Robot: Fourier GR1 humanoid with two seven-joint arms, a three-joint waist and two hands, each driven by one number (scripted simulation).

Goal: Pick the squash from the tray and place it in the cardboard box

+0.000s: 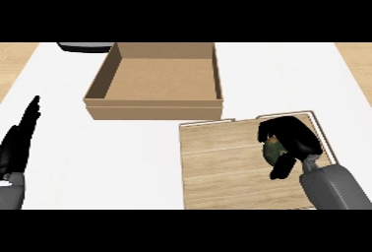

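Clearly the small, dark green, rounded squash [273,149] sits inside the curl of the right hand [291,140], lying on the pale wooden tray with a thin raised rim [218,162]. Only a sliver of its mottled rind shows on the side of the fingers facing the tray's middle; the rest is hidden under the black palm. The fingers are bent over its top and the thumb [282,167] comes down along its near side, so the hand looks closed round the squash, though whether it is lifted off the wood cannot be told.

A squash of this kind is likely hard-skinned, stiff and fairly dense for its bulk, with a smooth rind that could slide if held only at the tips. Wrapping its widest part, fingers on one flank and thumb opposite, seems the sound hold, and that is roughly what shows.

The grey right forearm rises from the lower right edge, wrist cocked so the palm faces down and toward the tray's centre. Beyond the fingertips, well apart and to their left, stands the open brown cardboard box [154,107]. The left hand [18,142] rests at the left edge, fingers straight and pointing up, holding nothing.
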